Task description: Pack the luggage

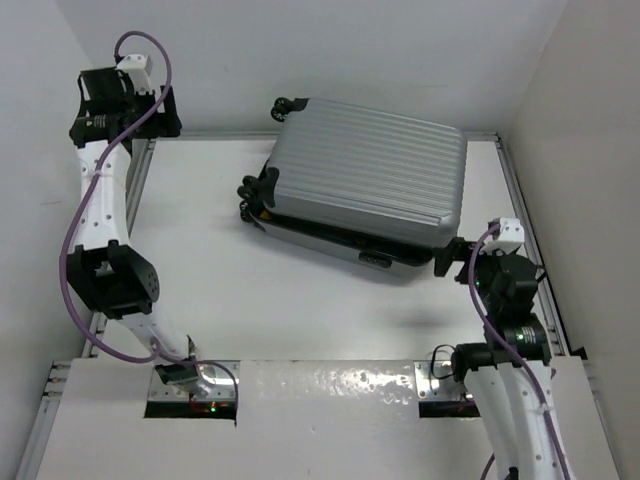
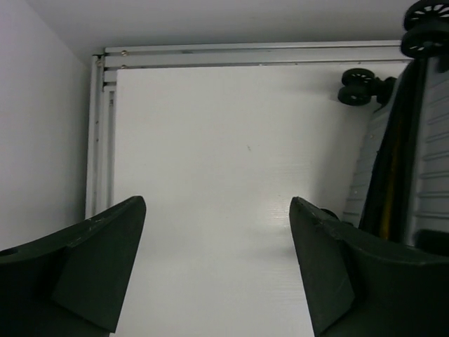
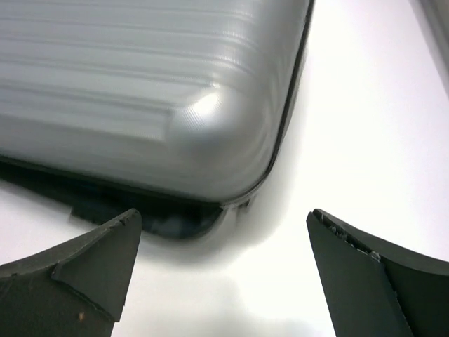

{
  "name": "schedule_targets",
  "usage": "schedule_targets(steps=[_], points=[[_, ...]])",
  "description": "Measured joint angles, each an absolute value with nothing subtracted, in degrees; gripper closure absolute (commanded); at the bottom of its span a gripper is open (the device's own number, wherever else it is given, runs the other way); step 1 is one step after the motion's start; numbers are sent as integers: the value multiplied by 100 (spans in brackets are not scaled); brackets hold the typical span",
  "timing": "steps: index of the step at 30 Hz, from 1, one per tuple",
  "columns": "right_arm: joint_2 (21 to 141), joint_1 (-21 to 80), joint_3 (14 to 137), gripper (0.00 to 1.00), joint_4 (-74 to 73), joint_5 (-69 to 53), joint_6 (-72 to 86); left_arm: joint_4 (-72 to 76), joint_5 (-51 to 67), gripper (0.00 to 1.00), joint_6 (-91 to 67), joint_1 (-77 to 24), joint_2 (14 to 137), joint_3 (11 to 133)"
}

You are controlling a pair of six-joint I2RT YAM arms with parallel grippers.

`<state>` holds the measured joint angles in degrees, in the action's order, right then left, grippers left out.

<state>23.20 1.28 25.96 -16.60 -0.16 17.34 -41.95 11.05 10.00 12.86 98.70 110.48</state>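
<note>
Silver-grey luggage (image 1: 400, 200) lies flat on the white counter (image 1: 210, 290), toward the far right corner. Wheels (image 1: 258, 190) point left. Lid (image 1: 380, 165) sits slightly askew over the base (image 1: 330, 240). Right tool (image 1: 452, 262) is just beside the near right corner of the luggage.

Left wrist: left tool (image 2: 217, 210) wide, nothing between its jaws, bare counter beneath. Rails (image 2: 245, 56) of the far left corner are in view. Luggage runs along the right edge, two wheels showing, with a yellow strip (image 2: 388, 175) in the dark gap between lid and base.

Right wrist: right tool wide, holding nothing. Rounded lid corner lies ahead, apart from both fingers (image 3: 84, 267). Base shows dark beneath it.
</note>
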Motion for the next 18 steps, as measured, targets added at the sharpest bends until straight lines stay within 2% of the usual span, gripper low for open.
schedule_targets(steps=[4, 7, 10, 15, 18], points=[[2268, 130, 3343, 1, -3124, -598, 1833, -4130, 1470, 21, 895, 1262, 9970, 11028], [2598, 134, 4370, 1, -3844, -1146, 2010, -4163, 1564, 22, 888, 1162, 10248, 11163], [3267, 169, 5404, 1, -4278, -631, 2436, -4250, 1494, 22, 1028, 921, 10722, 11452], [5940, 86, 7032, 1, -4932, 1079, 2930, -4344, 816, 23, 1459, 355, 11872, 12003], [7548, -316, 7426, 1, -4659, 1538, 3107, -4311, 414, 24, 1656, 110, 12641, 12361]])
